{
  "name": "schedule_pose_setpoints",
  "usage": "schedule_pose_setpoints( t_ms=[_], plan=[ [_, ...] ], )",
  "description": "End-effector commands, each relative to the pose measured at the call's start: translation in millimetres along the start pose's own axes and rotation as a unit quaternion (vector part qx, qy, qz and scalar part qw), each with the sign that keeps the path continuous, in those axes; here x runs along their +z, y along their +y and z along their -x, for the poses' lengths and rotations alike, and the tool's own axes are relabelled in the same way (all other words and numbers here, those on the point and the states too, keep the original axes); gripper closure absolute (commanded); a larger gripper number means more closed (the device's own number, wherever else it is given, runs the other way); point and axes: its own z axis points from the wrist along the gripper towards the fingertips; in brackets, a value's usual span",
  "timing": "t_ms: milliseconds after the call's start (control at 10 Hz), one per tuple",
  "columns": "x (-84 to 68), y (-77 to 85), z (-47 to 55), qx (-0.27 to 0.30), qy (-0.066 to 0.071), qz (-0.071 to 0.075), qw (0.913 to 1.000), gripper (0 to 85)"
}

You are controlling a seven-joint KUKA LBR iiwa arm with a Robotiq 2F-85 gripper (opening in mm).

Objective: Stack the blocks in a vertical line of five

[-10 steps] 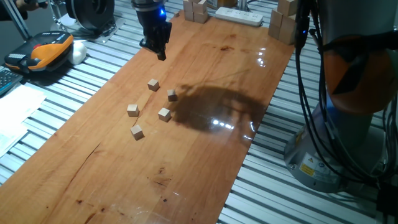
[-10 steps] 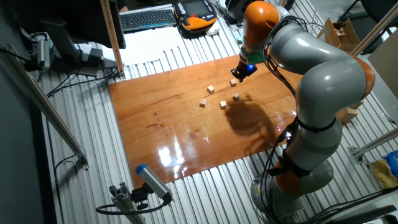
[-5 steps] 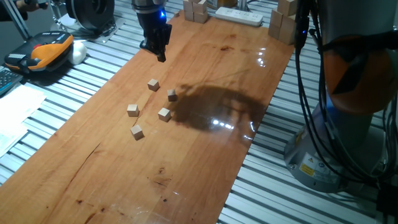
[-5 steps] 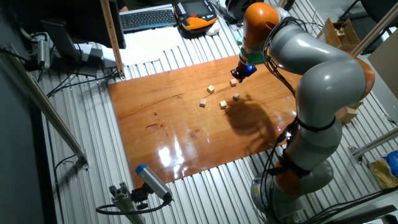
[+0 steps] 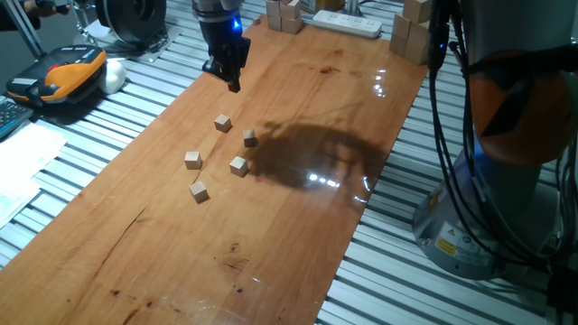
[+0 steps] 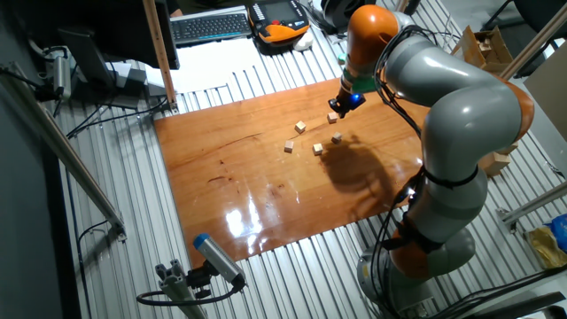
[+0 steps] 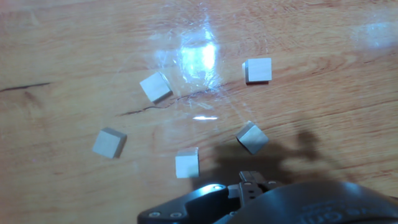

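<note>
The five blocks lie loose and single on the wooden board point(image 5: 298, 226), none resting on another, so the stack has not been begun; by the look of it every lift and every placement is still to do. In the fixed view from the side, they sit in a scatter below and toward the camera from the claw point(image 5: 228, 70): the nearest block point(image 5: 222, 123) lies just beneath its tip in the picture, a second block point(image 5: 250, 138) a little further out and to the side, a third block point(image 5: 238, 165) beyond that, then a fourth block point(image 5: 192, 160) and a fifth block point(image 5: 199, 191) farthest from it. All five stand apart from one another, none touching.

In the hand view the same five show ahead of the fingers, spread over the glossy wood, with a bright glare patch point(image 7: 199, 57) among them.

The claw hangs above the board near its far edge, clear of every block and holding nothing. Its dark fingers appear drawn close together in the side view, and they are fully closed; the hand view shows only the housing, not the tips.
</note>
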Motion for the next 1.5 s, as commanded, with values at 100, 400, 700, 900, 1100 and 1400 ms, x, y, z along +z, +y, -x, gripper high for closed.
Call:
schedule_pose_setpoints(
  t_ms=[100,400,700,900,1100,1400],
  plan=[
    [2.2,0.3,0.6,0.003,-0.002,0.002,1.0,85.0],
    [1.9,0.8,1.0,0.0,0.001,0.007,1.0,85.0],
    [1.4,1.5,1.3,0.009,-0.003,0.008,0.9999,85.0],
    [1.6,2.1,1.0,0.011,-0.003,0.007,0.9999,85.0],
    [1.6,2.1,0.9,0.01,-0.007,0.004,0.9999,85.0],
    [1.7,2.4,1.1,0.012,-0.007,0.004,0.9999,85.0]
  ],
)
